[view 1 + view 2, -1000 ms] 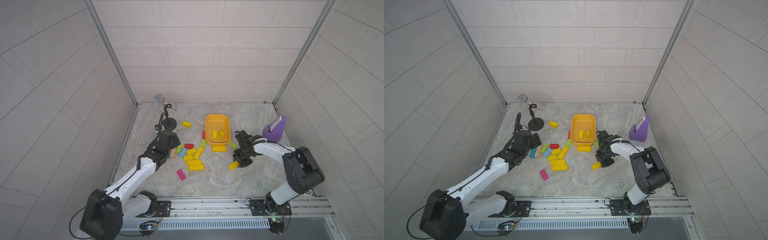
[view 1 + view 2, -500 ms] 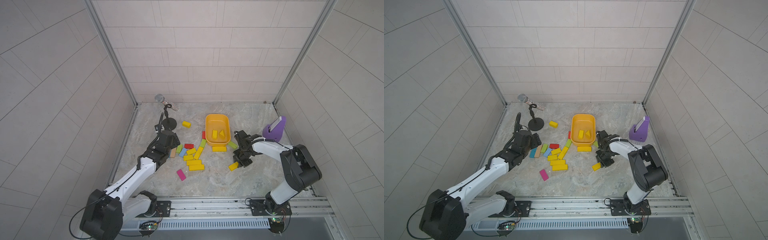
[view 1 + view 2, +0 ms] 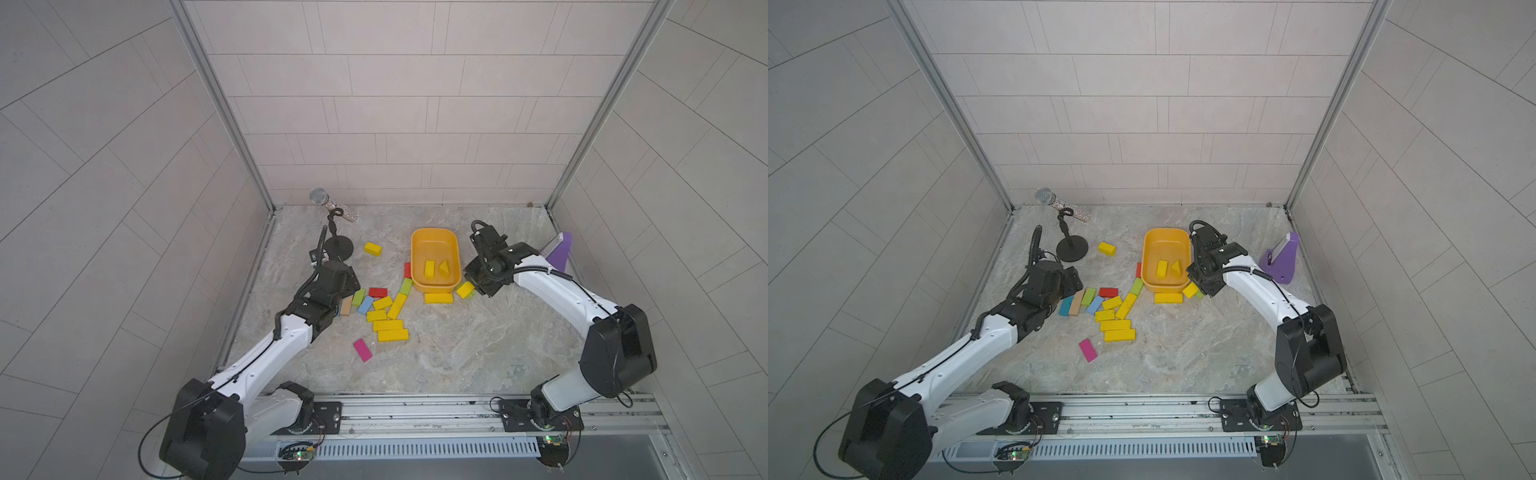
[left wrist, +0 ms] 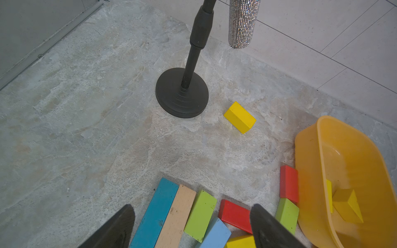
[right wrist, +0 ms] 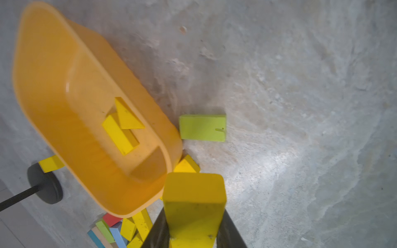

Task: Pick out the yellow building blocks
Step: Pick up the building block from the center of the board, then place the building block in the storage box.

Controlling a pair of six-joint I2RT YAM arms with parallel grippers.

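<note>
right wrist view: the right fingers (image 5: pixel 228 230) are clamped on the sides of a yellow block (image 5: pixel 194 193), just beside the orange tub (image 5: pixel 43 64); whether the block clears the table (image 5: pixel 300 107) is hard to tell. in both top views the right arm bends low toward the tub's near corner. a yellow bar (image 3: pixel 429 268) and yellow wedge (image 3: pixel 444 268) lie inside the tub. the left fingers (image 4: pixel 122 225) stand wide apart, holding nothing, low over mixed coloured blocks (image 4: pixel 178 214); more yellow blocks (image 3: pixel 390 324) lie nearby on the table.
</note>
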